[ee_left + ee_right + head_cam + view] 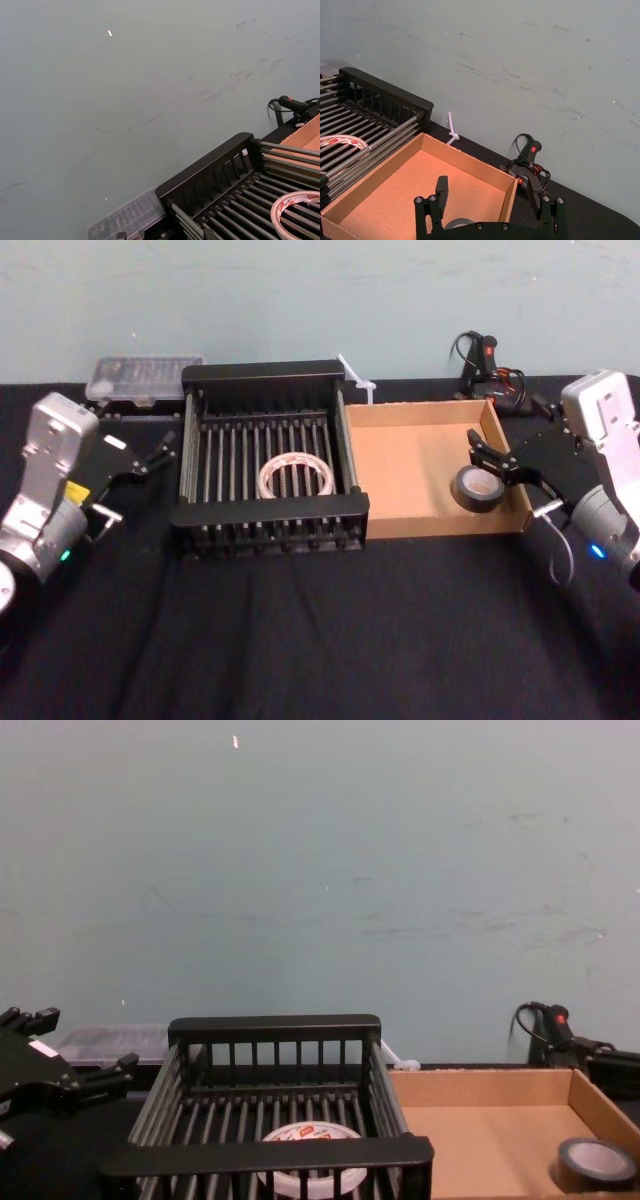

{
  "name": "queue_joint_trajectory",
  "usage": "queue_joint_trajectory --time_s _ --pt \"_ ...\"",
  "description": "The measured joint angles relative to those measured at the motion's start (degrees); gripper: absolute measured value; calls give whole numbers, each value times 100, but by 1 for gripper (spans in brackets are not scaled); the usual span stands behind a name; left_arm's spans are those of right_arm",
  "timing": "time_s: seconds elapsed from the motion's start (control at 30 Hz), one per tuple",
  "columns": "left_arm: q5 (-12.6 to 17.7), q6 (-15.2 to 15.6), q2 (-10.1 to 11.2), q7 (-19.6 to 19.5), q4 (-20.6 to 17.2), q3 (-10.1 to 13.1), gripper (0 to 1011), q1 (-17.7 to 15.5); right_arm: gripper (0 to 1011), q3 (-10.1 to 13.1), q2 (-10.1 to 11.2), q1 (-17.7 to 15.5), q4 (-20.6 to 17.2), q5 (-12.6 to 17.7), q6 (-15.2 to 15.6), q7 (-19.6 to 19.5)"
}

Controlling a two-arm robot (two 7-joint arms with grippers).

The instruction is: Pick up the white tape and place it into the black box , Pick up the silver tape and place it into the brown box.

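Showing both rolls lying flat: white tape (295,478) (thin, light, probably flexible; pinch its wall through the hole) in the black box (270,512), stiff silver tape (476,490) in the brown box (410,465) beneath the right gripper's (487,187) open jaws, left gripper (135,480), jaws apart, beside the black box.

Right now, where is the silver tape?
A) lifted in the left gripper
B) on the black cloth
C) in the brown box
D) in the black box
C: the silver tape lies flat in the brown box by its right wall, under the open right gripper.
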Motion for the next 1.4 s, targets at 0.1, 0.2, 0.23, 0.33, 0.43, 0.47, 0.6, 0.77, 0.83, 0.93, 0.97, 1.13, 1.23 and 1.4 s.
queue_joint_trajectory --time_s 0.1,0.2,0.23,0.33,0.43,0.47,0.6,0.77,0.83,0.93,0.97,1.13,1.23,1.4 --pt "0 0 0 0 0 0 1001 0 1002 -8 4 3 1 1 0 0" --pt "0 0 0 0 0 0 1001 0 1002 -13 8 8 2 4 0 0" --pt "0 0 0 0 0 0 1001 0 1002 -15 9 9 2 4 0 0" --pt "0 0 0 0 0 0 1001 0 1002 -20 12 13 4 4 0 0" --pt "0 0 0 0 0 0 1001 0 1002 -22 13 15 5 4 0 1" --pt "0 0 0 0 0 0 1001 0 1002 -24 14 15 5 5 -1 1" --pt "0 0 0 0 0 0 1001 0 1002 -27 16 17 4 7 0 2" --pt "0 0 0 0 0 0 1001 0 1002 -30 18 19 4 9 0 4" --pt "0 0 0 0 0 0 1001 0 1002 -31 20 20 4 10 1 4" --pt "0 0 0 0 0 0 1001 0 1002 -33 21 22 5 11 2 4" --pt "0 0 0 0 0 0 1001 0 1002 -33 22 22 5 12 2 4" --pt "0 0 0 0 0 0 1001 0 1002 -33 22 24 4 15 4 4" --pt "0 0 0 0 0 0 1001 0 1003 -33 22 25 4 17 6 4" --pt "0 0 0 0 0 0 1001 0 1002 -33 22 25 4 18 6 4"
